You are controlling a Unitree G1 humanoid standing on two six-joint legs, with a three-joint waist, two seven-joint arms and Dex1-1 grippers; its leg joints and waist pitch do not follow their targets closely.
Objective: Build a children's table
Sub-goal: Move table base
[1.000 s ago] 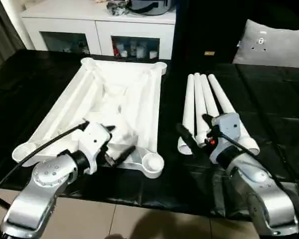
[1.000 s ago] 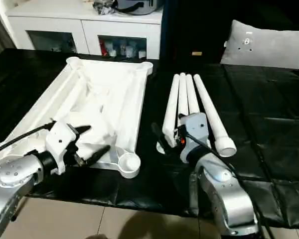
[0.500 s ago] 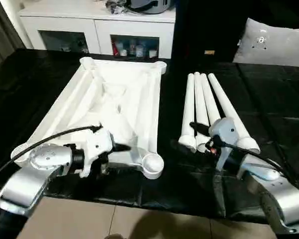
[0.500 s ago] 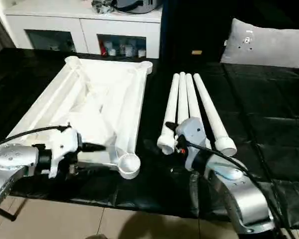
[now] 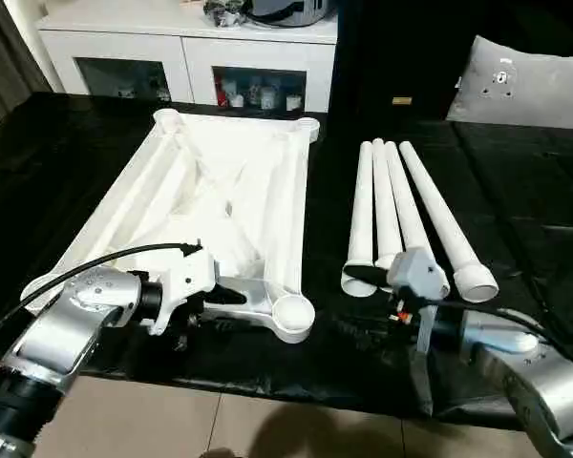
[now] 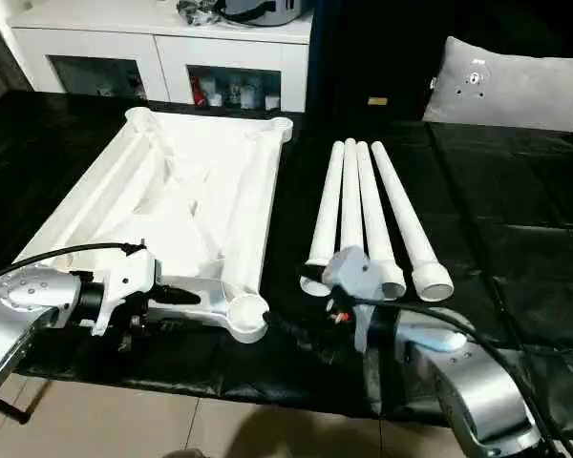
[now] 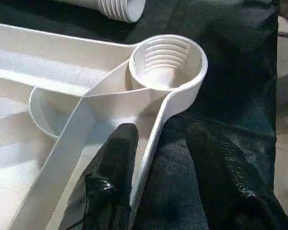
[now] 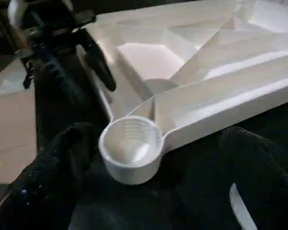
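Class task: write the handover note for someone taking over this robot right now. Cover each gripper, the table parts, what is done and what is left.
Left gripper: fingers straddle the near edge wall of the table top, one inside, one outside, beside the near-right corner socket; not clamped.
Right gripper: open, facing that same socket, holding nothing.
Table top lies underside up on the black surface. Four legs lie side by side to its right.
Done: nothing fitted.
Left: all four legs into the sockets.
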